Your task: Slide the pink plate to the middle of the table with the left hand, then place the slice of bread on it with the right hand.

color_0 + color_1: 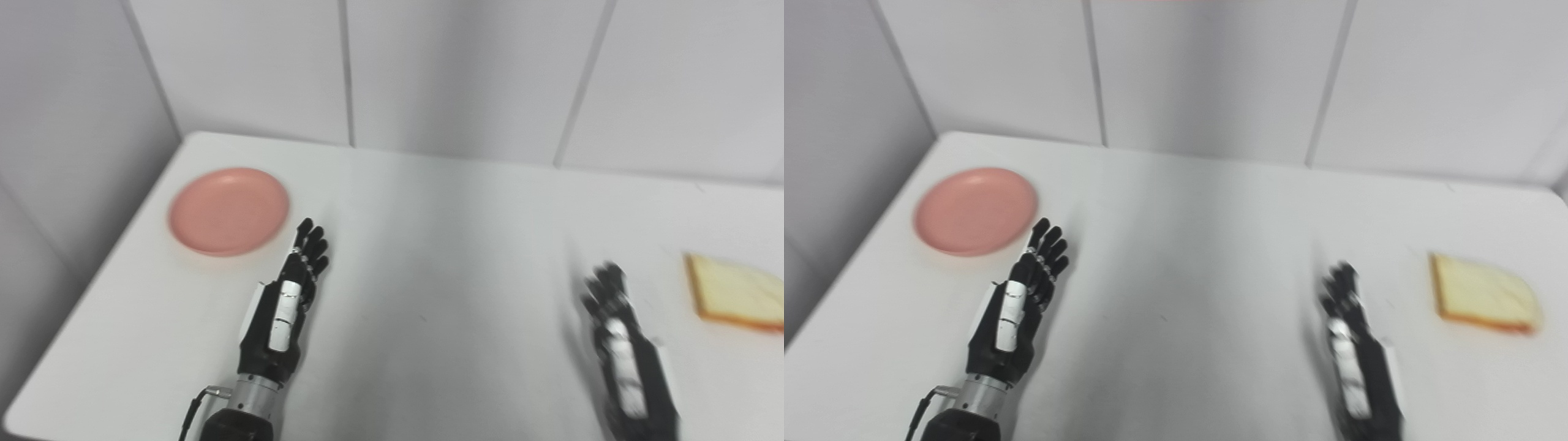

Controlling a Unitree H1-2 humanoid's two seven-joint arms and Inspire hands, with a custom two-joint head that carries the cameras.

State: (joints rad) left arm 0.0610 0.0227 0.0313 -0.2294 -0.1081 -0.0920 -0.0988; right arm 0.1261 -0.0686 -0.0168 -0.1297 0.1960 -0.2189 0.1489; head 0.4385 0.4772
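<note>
Beyond the left fingertips: the pink plate (228, 211) is seen up and leftward, just beside them, untouched.
Left hand (288, 300): fingers extended, close together, nothing held; nearer the plate.
Right hand (1356, 355): blurred; finger state cannot be told.
Bread slice (1483, 294): lies rightward of the right fingers, apart.

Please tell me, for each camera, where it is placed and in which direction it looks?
Left eye view: on the head, looking down at the white table; both arms enter from below.
Right eye view: beside it, same downward look, scene shifted slightly left.
Shared: pink plate, bread slice, left robot hand, right robot hand, both empty.
</note>
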